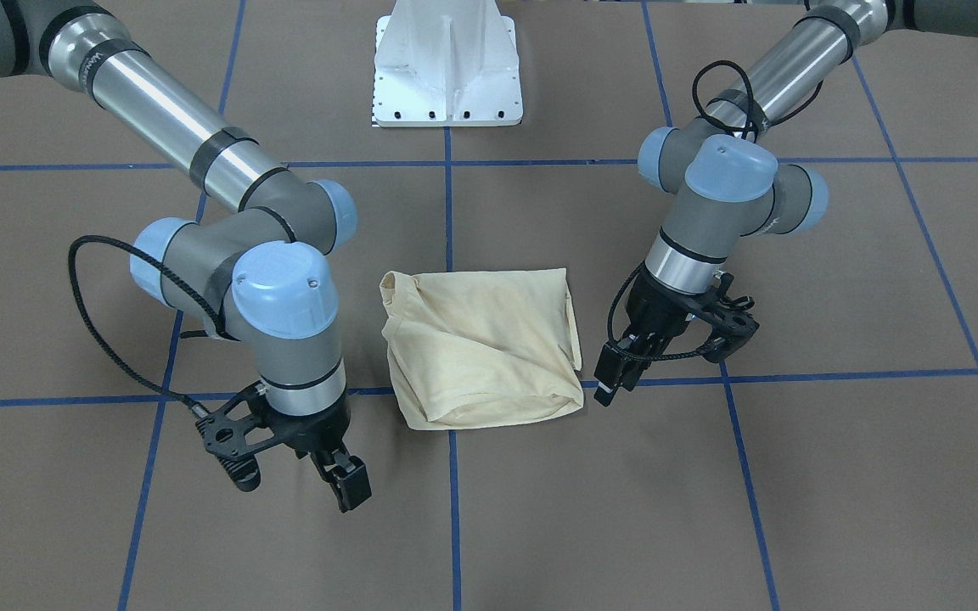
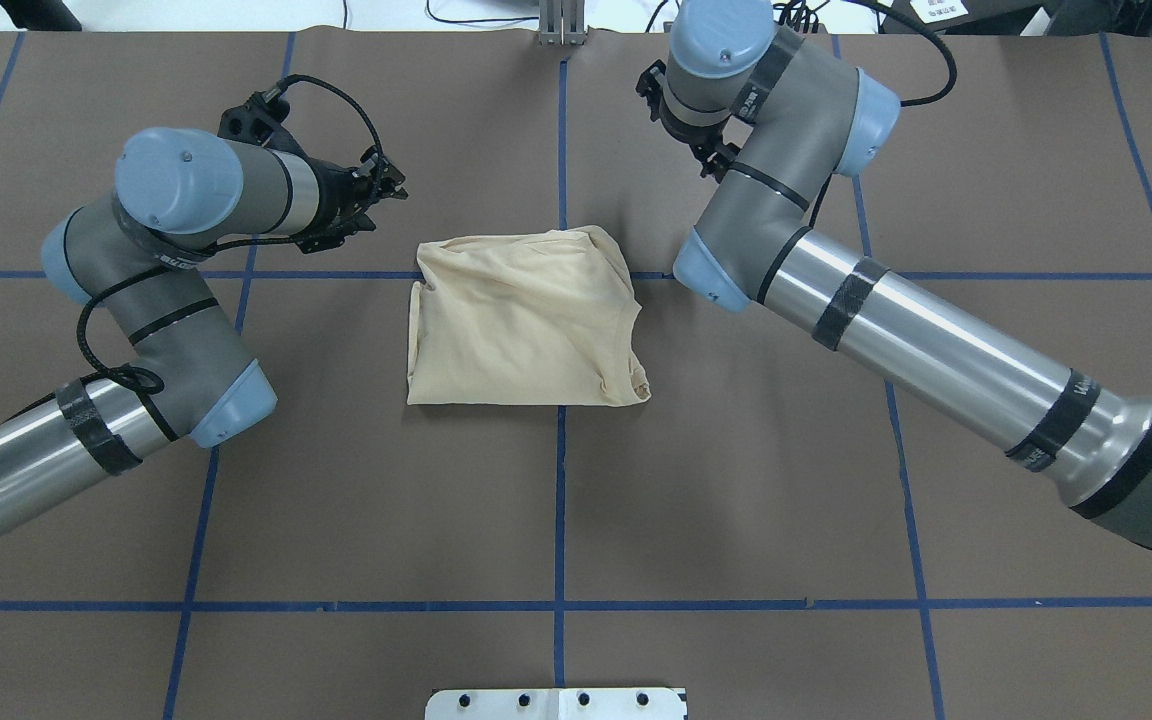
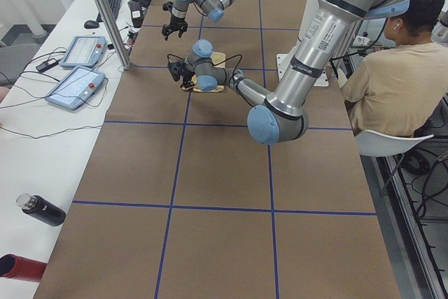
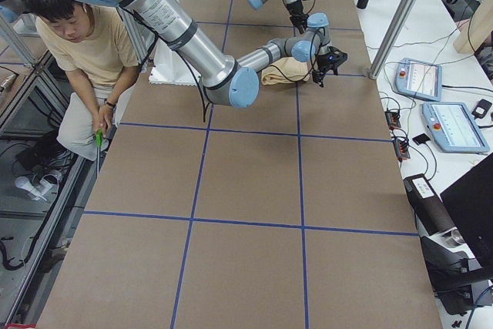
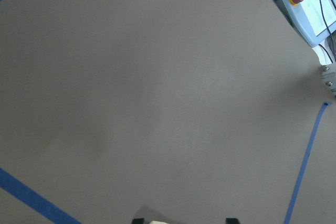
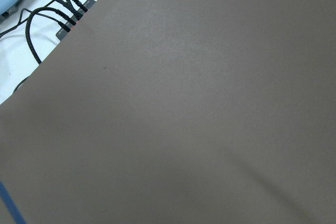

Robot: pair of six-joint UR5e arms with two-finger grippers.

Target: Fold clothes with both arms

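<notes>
The cream-yellow shirt lies folded into a rough rectangle at the middle of the table, plain side up, with its neck opening at one corner. My left gripper hovers just beside one short edge of the shirt. It is open and empty; the left wrist view shows its two fingertips apart. My right gripper hangs off the opposite side, toward the far edge and clear of the cloth. Its fingers look open and hold nothing. In the overhead view it is mostly hidden under its own wrist.
The white pedestal base stands at the robot's edge. Blue tape lines cross the brown table. Teach pendants and cables lie on a side bench beyond the far edge. A person sits beside the robot's base.
</notes>
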